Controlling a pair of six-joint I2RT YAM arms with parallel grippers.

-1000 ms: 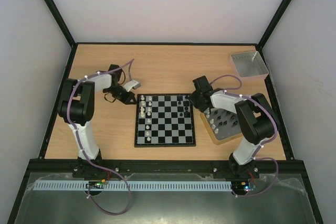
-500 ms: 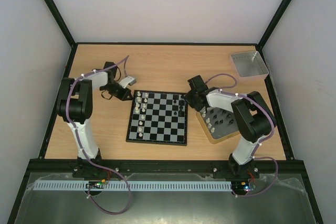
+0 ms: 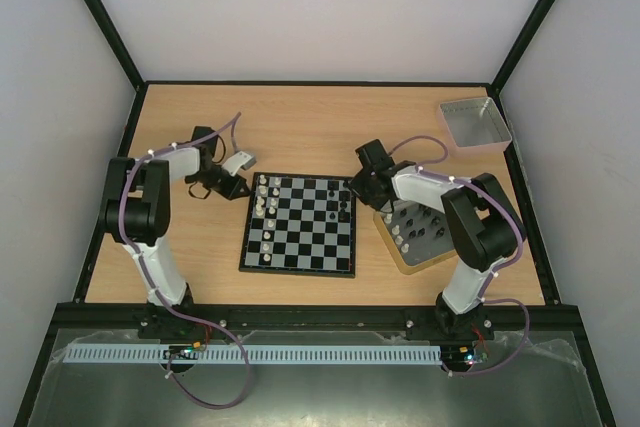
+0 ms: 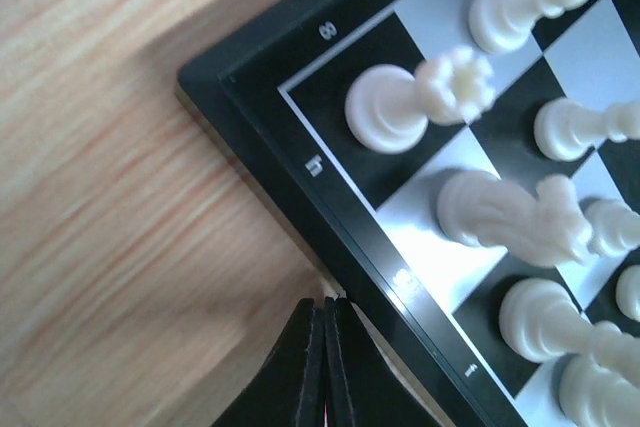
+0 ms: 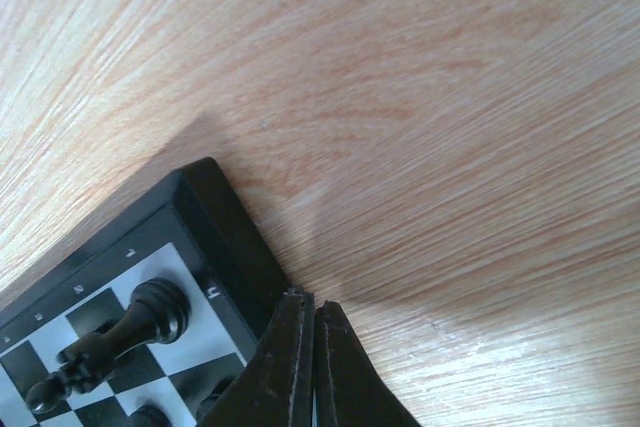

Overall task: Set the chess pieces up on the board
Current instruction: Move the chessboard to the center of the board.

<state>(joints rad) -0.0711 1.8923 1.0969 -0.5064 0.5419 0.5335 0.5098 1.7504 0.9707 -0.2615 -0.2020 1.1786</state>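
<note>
The board (image 3: pixel 300 271) lies mid-table, slightly skewed. Whitish chess pieces (image 3: pixel 266 209) stand along its left columns and a few black ones (image 3: pixel 343 205) near its far right. My left gripper (image 3: pixel 241 190) is shut and empty at the board's far left corner. In the left wrist view its tips (image 4: pixel 325 302) touch the dark border (image 4: pixel 260 137) beside a white rook (image 4: pixel 415 102) and knight (image 4: pixel 510 217). My right gripper (image 3: pixel 357 190) is shut and empty at the far right corner. Its tips (image 5: pixel 307 299) rest against the border (image 5: pixel 215 217) near a black piece (image 5: pixel 150 317).
A gold-tan tin (image 3: pixel 425 264) holding more pieces sits right of the board, under my right arm. A grey tray (image 3: pixel 475 122) stands at the far right corner. Black frame posts run along the table's sides.
The board has slid left and turned a little. My right gripper moved left against its corner, and my left gripper drew back left with it. Both stayed shut.
</note>
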